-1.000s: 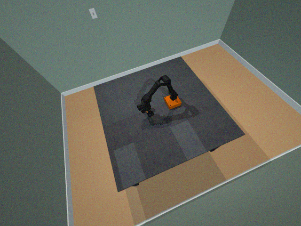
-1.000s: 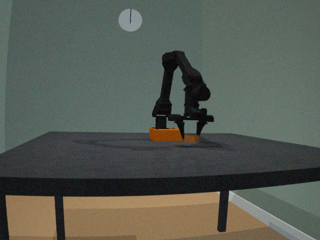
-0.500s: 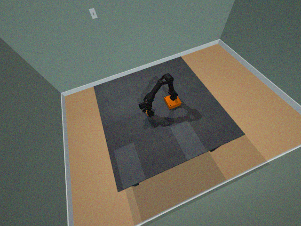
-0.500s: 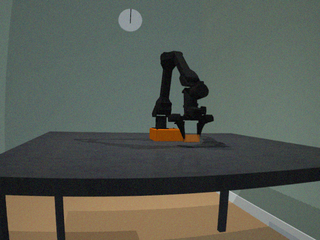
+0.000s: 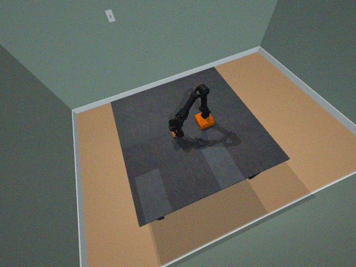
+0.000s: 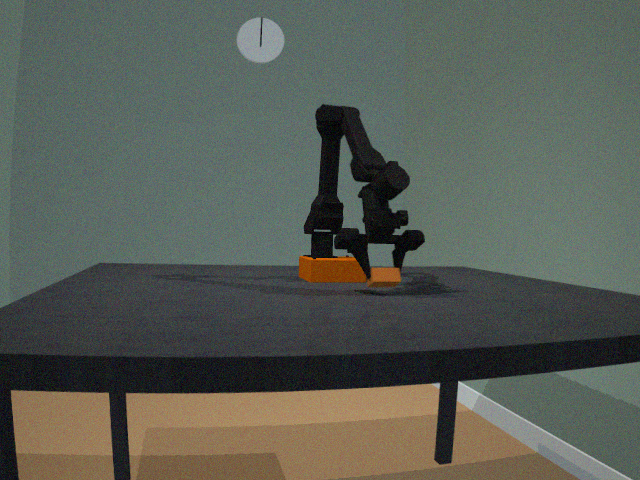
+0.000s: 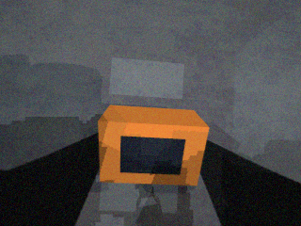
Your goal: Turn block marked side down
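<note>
table (image 6: 155,310) | 1 block (image 7: 152,146) | 1 end effector (image 6: 383,268) gripping block

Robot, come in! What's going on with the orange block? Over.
Tool shut on block. Block just above the table, dark marked side facing the wrist camera. Nothing in the way.

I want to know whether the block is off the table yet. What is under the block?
In the exterior view the orange block, held in the pincer, shows a thin dark gap, probably shadow, above the table. Its underside is hidden, so lift-off is likely, not certain.
</note>
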{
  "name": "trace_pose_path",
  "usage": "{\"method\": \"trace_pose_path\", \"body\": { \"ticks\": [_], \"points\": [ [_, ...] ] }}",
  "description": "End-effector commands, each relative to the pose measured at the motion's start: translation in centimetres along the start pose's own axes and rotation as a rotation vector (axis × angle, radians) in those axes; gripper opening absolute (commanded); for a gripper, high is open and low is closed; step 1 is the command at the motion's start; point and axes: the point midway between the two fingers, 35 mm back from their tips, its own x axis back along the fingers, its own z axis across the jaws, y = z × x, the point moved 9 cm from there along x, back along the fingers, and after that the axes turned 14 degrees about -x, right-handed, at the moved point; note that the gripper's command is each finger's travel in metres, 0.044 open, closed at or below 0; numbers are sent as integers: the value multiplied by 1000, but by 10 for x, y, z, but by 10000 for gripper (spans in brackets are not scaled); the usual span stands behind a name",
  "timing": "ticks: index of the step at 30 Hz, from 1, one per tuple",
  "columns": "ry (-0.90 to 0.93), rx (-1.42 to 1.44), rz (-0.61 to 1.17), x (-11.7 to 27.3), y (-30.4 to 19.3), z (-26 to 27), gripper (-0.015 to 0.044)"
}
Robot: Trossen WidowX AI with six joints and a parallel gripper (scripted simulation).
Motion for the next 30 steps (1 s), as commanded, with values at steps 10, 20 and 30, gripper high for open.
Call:
{"method": "trace_pose_path", "body": {
  "ticks": [10,20,30],
  "points": [
    [37,-10,-146,4,-17,-4,0],
    [63,-2,-255,-21,-23,-3,0],
    [94,3,-382,-41,-36,-5,0]
  ]
}}
